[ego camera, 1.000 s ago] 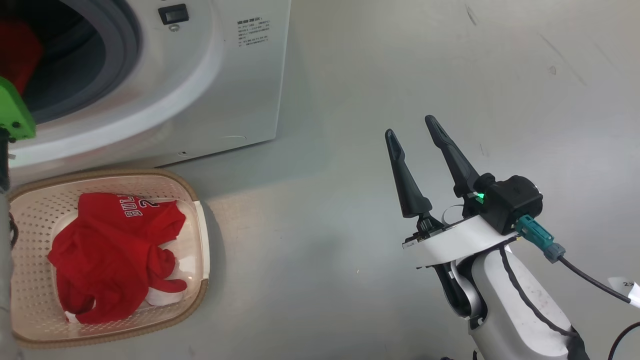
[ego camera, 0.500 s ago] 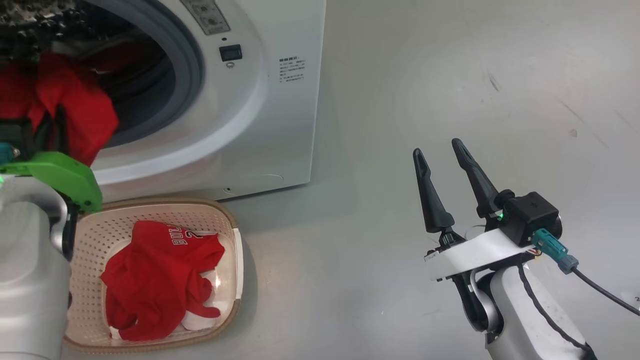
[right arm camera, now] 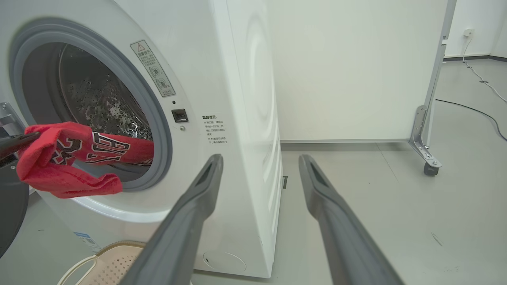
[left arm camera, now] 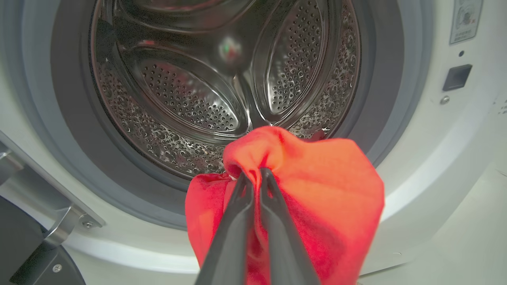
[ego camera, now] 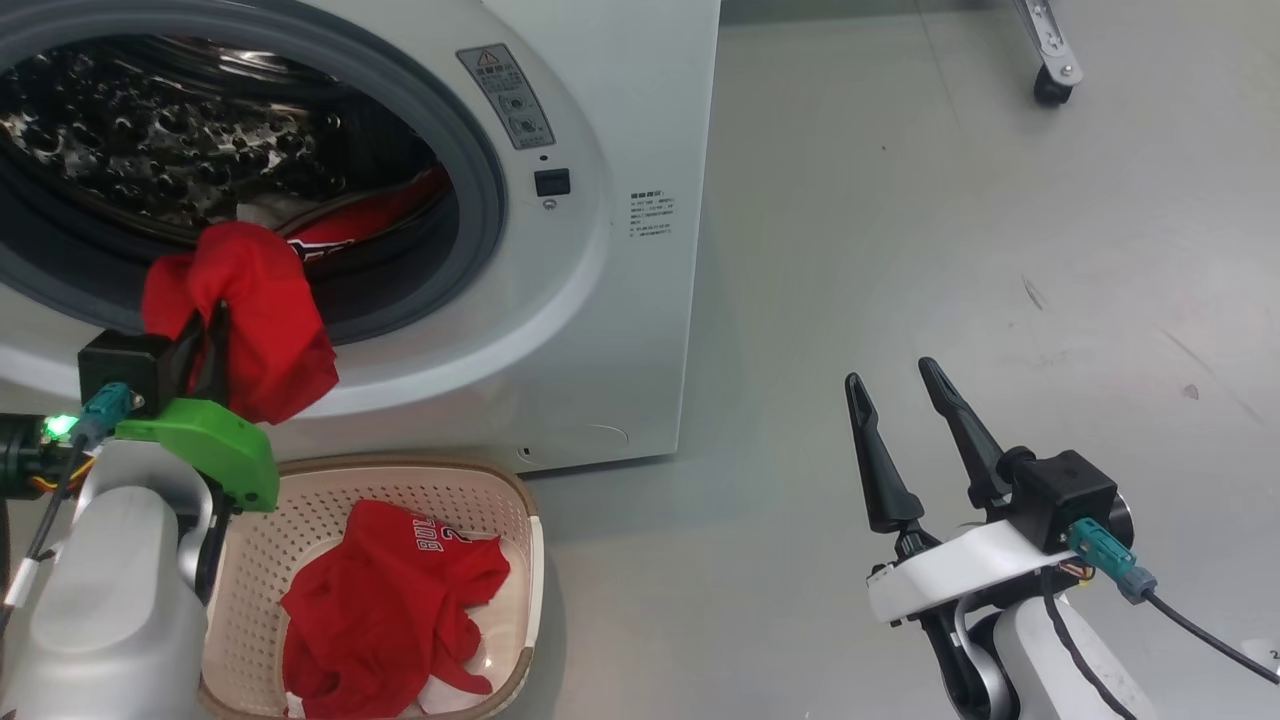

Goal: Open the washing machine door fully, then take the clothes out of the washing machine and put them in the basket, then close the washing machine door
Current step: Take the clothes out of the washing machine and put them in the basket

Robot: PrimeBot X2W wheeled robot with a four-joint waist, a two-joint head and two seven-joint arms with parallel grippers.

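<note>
Swinging up toward the big white front-loading washing machine, the head camera has brought much more of the washer's mouth into view since a second ago. Against that mouth, the left gripper has drawn back to the lower lip. Its jaws are clamped on a fold of a bright red jersey with black-and-white lettering, their tips buried in the cloth. The rest of this jersey trails over the grey rubber gasket into the perforated steel drum; how much lies inside cannot be made out.

Just below the washer's front stands the cream perforated plastic basket with a brown rim, its left side hidden by the pale left forearm. A second red jersey lies crumpled in it, its print only partly legible. Of the black-rimmed washing machine door, only a dark slice and its metal hinge show, at the left edge of the washer's mouth.

Well right of the washer, over the grey floor, the right gripper hangs with jaws apart.
</note>
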